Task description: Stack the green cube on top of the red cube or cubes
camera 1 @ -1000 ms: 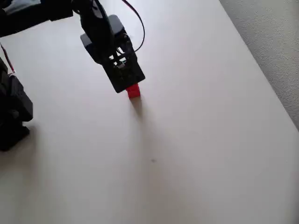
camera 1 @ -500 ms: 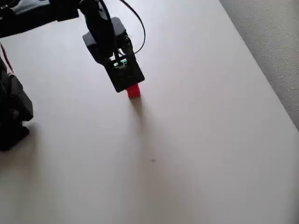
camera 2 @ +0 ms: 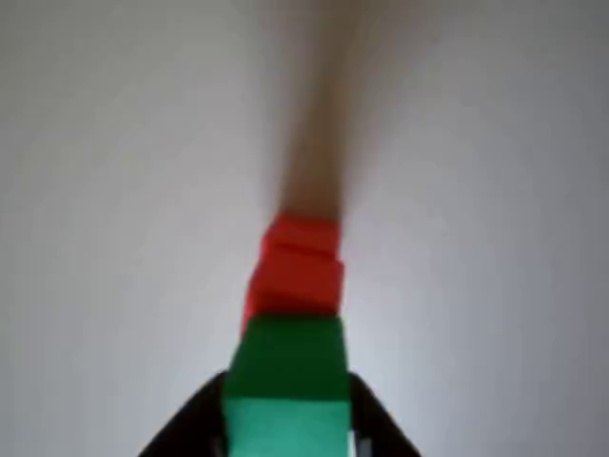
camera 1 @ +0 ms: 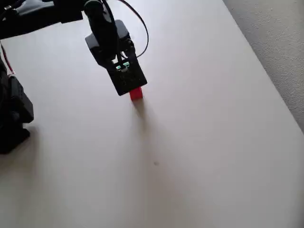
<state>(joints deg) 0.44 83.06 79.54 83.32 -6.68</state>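
Observation:
In the wrist view the green cube (camera 2: 285, 381) sits low in the middle, with a black fingertip against each of its sides, so my gripper (camera 2: 287, 424) is shut on it. Right under the green cube stand two red cubes, one stacked on the other: the upper (camera 2: 295, 278) and the lower (camera 2: 303, 233). The green cube seems to rest on the upper one. From overhead the black gripper (camera 1: 126, 78) covers most of the stack. A bit of red cube (camera 1: 136, 93) pokes out at its lower edge, and a glint of green (camera 1: 122, 66) shows through its frame.
The pale table (camera 1: 199, 142) spreads wide to the right and below the stack. Its right edge runs diagonally, with grey carpet (camera 1: 278, 42) beyond. The arm's black base (camera 1: 14, 114) stands at the left edge, and a cable (camera 1: 141, 23) loops over the gripper.
The gripper shifted slightly down and right over the red stack. A glint of green came into sight through its frame. The red cube stayed put.

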